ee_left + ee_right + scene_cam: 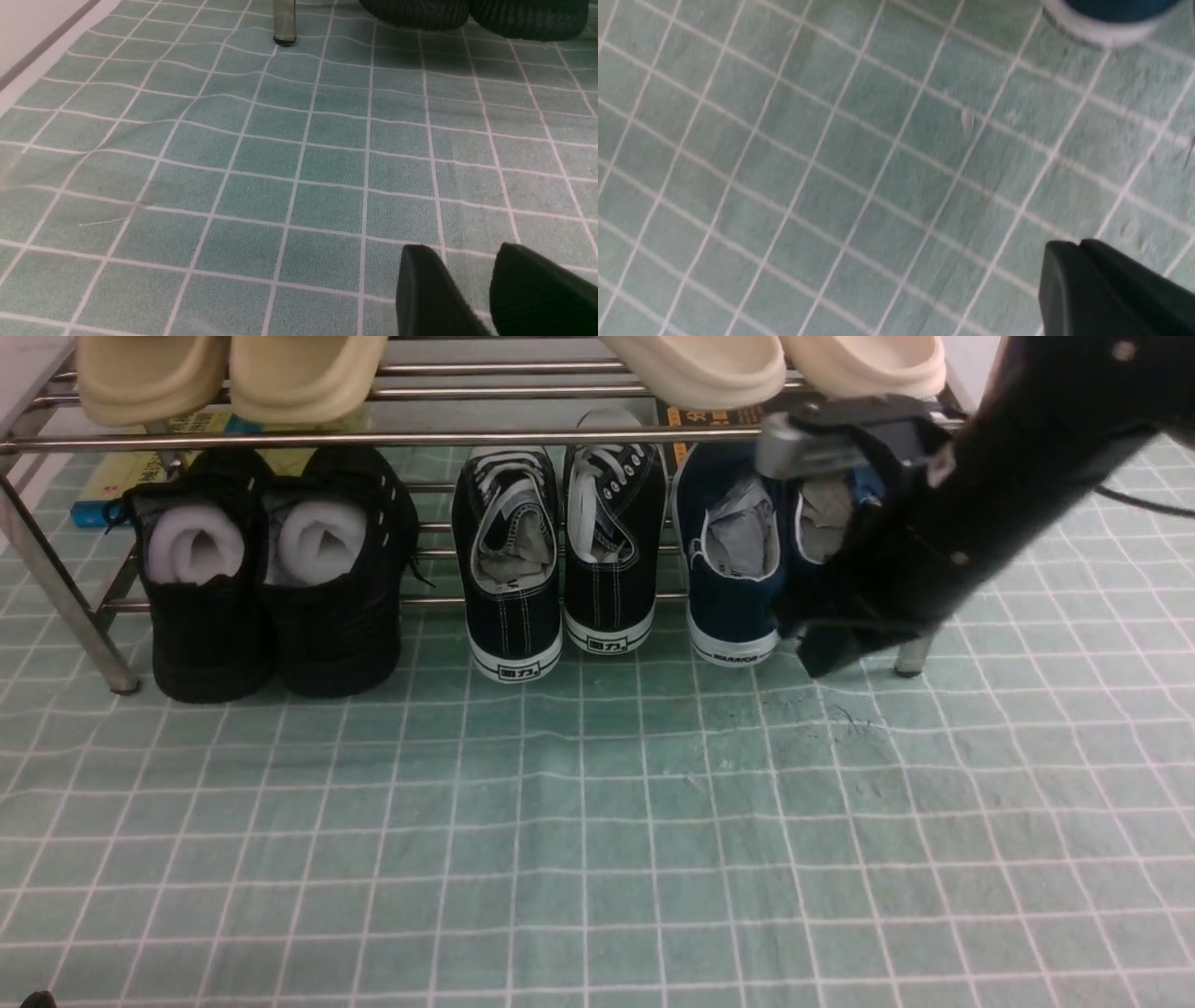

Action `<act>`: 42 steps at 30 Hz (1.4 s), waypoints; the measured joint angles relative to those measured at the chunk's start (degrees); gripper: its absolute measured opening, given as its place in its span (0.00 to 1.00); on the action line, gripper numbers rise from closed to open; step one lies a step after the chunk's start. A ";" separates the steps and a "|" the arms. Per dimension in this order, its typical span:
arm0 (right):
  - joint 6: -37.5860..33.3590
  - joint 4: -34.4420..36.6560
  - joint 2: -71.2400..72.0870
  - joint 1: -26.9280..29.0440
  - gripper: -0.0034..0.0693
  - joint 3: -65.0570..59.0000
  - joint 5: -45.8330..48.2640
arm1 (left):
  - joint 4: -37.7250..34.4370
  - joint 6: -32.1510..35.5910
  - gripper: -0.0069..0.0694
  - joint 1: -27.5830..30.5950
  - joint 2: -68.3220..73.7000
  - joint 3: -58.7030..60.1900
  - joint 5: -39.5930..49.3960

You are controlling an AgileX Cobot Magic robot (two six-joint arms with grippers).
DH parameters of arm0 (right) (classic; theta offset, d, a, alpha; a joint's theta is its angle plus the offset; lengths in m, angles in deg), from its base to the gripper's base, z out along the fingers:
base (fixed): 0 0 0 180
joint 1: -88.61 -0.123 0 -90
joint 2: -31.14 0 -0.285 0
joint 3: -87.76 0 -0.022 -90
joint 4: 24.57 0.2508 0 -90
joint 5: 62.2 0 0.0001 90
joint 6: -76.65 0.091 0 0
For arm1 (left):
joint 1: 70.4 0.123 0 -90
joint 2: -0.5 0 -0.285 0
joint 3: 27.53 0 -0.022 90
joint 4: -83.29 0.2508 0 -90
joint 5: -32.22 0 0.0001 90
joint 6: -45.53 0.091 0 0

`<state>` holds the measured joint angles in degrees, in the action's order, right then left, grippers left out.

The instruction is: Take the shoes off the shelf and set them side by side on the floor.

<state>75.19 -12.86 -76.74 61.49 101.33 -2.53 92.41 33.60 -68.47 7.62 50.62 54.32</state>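
Seeing the shoes (pixel 733 569) sitting at the right end of the lower tier of the shelf (pixel 373 439), heels facing forward, paper stuffing showing in the openings. Noting the right-hand one of the pair being mostly hidden behind the right arm.

Finding the right gripper (pixel 829 658) pointing down just in front of that shoe, tip well above the floor (pixel 597 821). Its fingers (pixel 1064 280) lying pressed together with only a seam between them, gripping nothing (the right wrist view being blurred, catching just a navy heel with white sole).

Finding the left gripper (pixel 465 249) hovering low over the green cloth, fingers (pixel 430 289) standing apart, holding nothing.

Noting black lace-up sneakers (pixel 560 560) and all-black shoes (pixel 271 579) sharing that tier further left, cream slippers (pixel 233 373) resting above.
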 joint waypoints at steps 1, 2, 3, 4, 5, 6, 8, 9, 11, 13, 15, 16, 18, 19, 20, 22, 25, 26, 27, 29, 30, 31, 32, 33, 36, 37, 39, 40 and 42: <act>0.30 -1.32 -1.72 -0.57 0.14 2.53 0.00 | 0.00 0.00 0.40 0.00 0.00 0.00 0.00; 0.80 -2.58 -3.71 -1.07 0.18 5.46 -0.06 | 0.00 0.00 0.40 0.00 0.00 0.00 0.00; 0.98 -3.72 -5.62 -1.57 0.21 7.74 -0.06 | 0.00 0.00 0.40 0.00 0.00 0.00 0.00; 1.46 -4.66 -6.81 -1.73 0.25 9.89 -0.20 | 0.00 0.00 0.40 0.00 0.00 0.00 0.00; 1.46 -5.53 -7.99 -2.07 0.29 11.50 -0.27 | 0.00 0.00 0.40 0.00 0.00 0.00 0.00; 1.46 -5.53 -8.27 -2.07 0.30 11.89 -0.32 | 0.00 0.00 0.40 0.00 0.00 0.00 0.00; 1.46 -7.30 -11.26 -2.41 0.43 15.82 -0.63 | 0.00 0.00 0.40 0.00 0.00 0.00 0.00; 1.46 -8.03 -12.49 -2.47 0.49 17.27 -0.95 | 0.00 0.00 0.40 0.00 0.00 0.00 0.00; 1.46 -8.85 -13.77 -2.47 0.56 18.46 -2.02 | 0.00 0.00 0.40 0.00 0.00 0.00 0.00; 1.46 -9.37 -14.58 -2.47 0.62 18.80 -3.35 | 0.00 0.00 0.40 0.00 0.00 0.00 0.00; 1.46 -10.19 -15.60 -2.47 0.67 18.96 -5.35 | 0.00 0.00 0.41 0.00 0.00 0.00 0.00; 1.46 -10.54 -16.41 -2.47 0.69 19.02 -6.68 | 0.00 0.00 0.41 0.00 0.00 0.00 0.00; 1.46 -11.12 -17.77 -2.52 0.70 19.17 -8.92 | 0.00 0.00 0.41 0.00 0.00 0.00 0.00; 1.46 -11.29 -17.88 -2.57 0.70 19.17 -9.11 | 0.00 0.00 0.41 0.00 0.00 0.00 0.00; 1.46 -12.29 -18.89 -2.57 0.69 19.17 -10.28 | 0.00 0.00 0.41 0.00 0.00 0.00 0.00; 1.46 -13.28 -19.67 -2.57 0.67 19.17 -10.94 | 0.00 0.00 0.41 0.00 0.00 0.00 0.00; 1.46 -15.70 -20.85 -2.57 0.60 19.17 -11.03 | 0.00 0.00 0.41 0.00 0.00 0.00 0.00; 1.46 -15.76 -21.05 -2.57 0.56 19.17 -11.10 | 0.00 0.00 0.41 0.00 0.00 0.00 0.00; 1.46 -15.81 -21.13 -2.63 0.51 19.17 -11.22 | 0.00 0.00 0.41 0.00 0.00 0.00 0.00; 1.46 -15.68 -21.19 -2.75 0.42 19.17 -11.21 | 0.04 0.00 0.41 0.00 0.00 0.00 0.00; 1.46 -15.37 -21.19 -2.75 0.36 19.17 -11.21 | 0.04 0.00 0.41 0.00 0.00 0.00 0.00; 1.46 -15.38 -21.19 -2.79 0.33 19.17 -11.21 | 0.04 0.00 0.41 0.00 0.00 0.00 0.00; 1.84 -15.25 -21.19 -2.81 0.23 19.17 -11.21 | 0.04 0.00 0.41 0.00 0.00 0.00 0.00; 1.89 -15.09 -21.19 -2.86 0.14 19.17 -11.15 | 0.04 0.00 0.41 0.00 0.00 0.00 0.00; 1.98 -14.82 -20.69 -2.86 0.10 19.17 -10.69 | 0.04 0.00 0.41 0.00 0.00 0.00 0.00; 1.98 -14.70 -20.63 -2.86 0.10 19.17 -10.53 | 0.04 0.00 0.41 0.00 0.00 0.00 0.00; 2.02 -13.39 -19.50 -2.69 0.10 19.17 -8.32 | 0.04 0.00 0.41 0.00 0.00 0.00 0.00; 2.02 -12.68 -18.82 -2.64 0.10 19.17 -7.03 | 0.04 0.00 0.41 0.00 0.00 0.00 0.00; 2.02 -11.28 -17.46 -2.62 0.10 19.17 -4.73 | 0.04 0.00 0.41 0.00 0.00 0.00 0.00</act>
<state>77.21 -24.13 -94.21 58.87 120.50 -7.26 92.46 33.60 -68.47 7.62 50.62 54.32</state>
